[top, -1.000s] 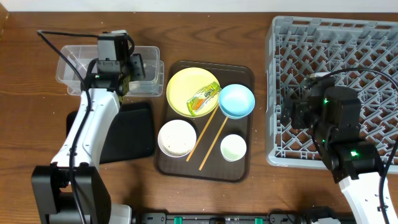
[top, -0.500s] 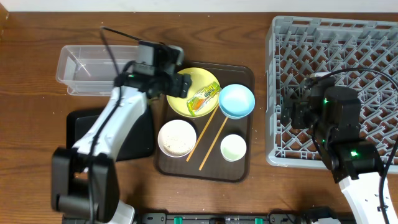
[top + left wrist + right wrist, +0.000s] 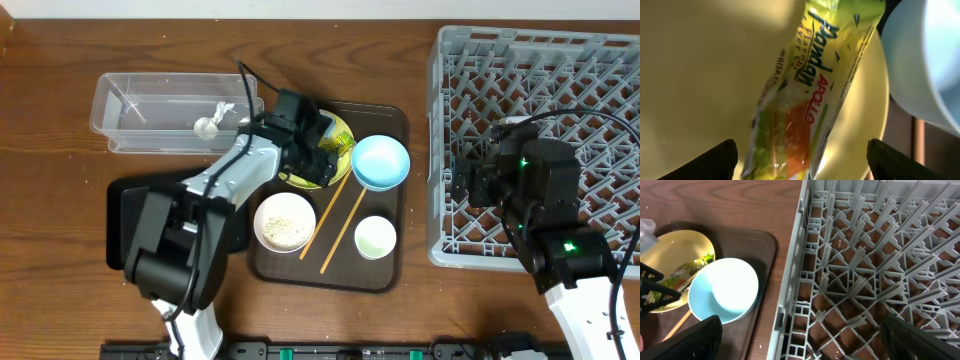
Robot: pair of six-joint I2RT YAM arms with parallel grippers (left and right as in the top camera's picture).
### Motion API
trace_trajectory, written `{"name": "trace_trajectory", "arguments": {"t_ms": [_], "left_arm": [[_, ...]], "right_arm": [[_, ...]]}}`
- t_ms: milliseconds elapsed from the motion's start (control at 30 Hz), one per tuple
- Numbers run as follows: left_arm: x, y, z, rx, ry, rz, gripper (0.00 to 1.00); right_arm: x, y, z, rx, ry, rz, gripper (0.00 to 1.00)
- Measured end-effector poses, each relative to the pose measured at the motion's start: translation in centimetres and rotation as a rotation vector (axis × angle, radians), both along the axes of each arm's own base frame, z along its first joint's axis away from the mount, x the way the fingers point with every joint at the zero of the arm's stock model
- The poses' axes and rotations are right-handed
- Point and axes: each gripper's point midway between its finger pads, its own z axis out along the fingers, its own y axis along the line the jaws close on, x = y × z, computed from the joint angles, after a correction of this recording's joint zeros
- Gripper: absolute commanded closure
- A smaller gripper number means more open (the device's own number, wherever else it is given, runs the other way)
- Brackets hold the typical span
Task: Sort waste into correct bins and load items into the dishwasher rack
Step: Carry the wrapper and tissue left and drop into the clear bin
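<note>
While the left tool (image 3: 318,152) hung low over the yellow plate (image 3: 341,126) on the brown tray (image 3: 390,272), its two fingers (image 3: 715,162) stood wide apart and held nothing. You would have found the snack wrapper (image 3: 812,90) directly beneath it, lying on the plate and reaching from between the fingers away toward the blue bowl (image 3: 380,162). In the left wrist view the wrapper's long axis ran nearly straight ahead from the tool, leaning a little to the right, so the fingers sat either side of its narrow width, neither touching it as far as could be told. That crosswise alignment looked right for a pinch: a straight descent and a close would likely have caught the near end. The blue bowl's rim stood just beside the wrapper's far end and could have been nudged. The right tool (image 3: 801,337) was also fully open and empty, hovering over the grey rack (image 3: 540,70), well apart from the wrapper, so your left arm was plainly the nearer one. A white scrap (image 3: 207,126) already lay in the clear tub (image 3: 140,112) at the left of the desk (image 3: 60,40).
</note>
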Motion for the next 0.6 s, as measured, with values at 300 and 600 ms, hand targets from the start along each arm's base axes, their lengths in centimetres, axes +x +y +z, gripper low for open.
{"name": "trace_trajectory", "arguments": {"t_ms": [300,600], "left_arm": [[-0.13,-0.24,-0.83,0.006,0.010,-0.011,0.63],[-0.76,-0.03,-1.07,0.017,0.037,-0.012,0.91]], "right_arm": [[-0.01,0.00,-0.01,0.000,0.001,0.000,0.01],[-0.03,0.00,-0.04,0.000,0.002,0.000,0.01]]}}
